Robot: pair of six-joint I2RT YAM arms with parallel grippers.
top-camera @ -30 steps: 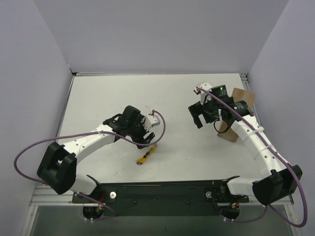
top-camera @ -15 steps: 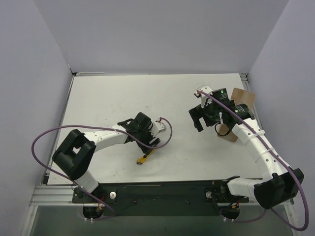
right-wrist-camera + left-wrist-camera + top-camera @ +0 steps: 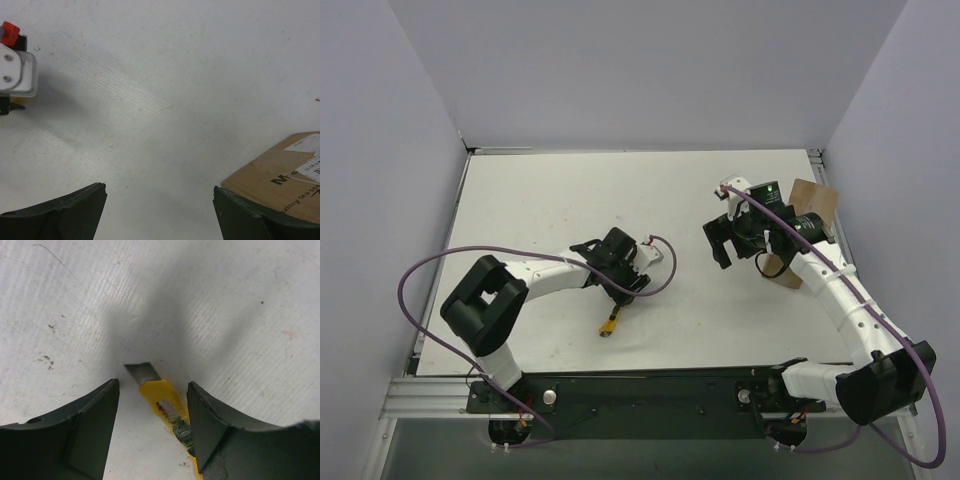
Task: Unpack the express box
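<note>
Knife (image 3: 161, 392) inside left claw (image 3: 153, 386); box (image 3: 280, 175) beside right claw (image 3: 159, 189).

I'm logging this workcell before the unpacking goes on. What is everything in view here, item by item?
express box: one, brown cardboard with a printed label, far right of the table, partly covered by the robot.
utility knife: one, yellow with a bare metal blade tip, flat on the table left of centre.
table: one, white, scuffed.
walls: pale lilac, on three sides.
cables: purple, one looping along each arm.
arms: two, white with black joints, bases at the near edge.
left claw: dark, open, low over the knife, one finger on either side.
right claw: dark, open, empty, beside the box.
</note>
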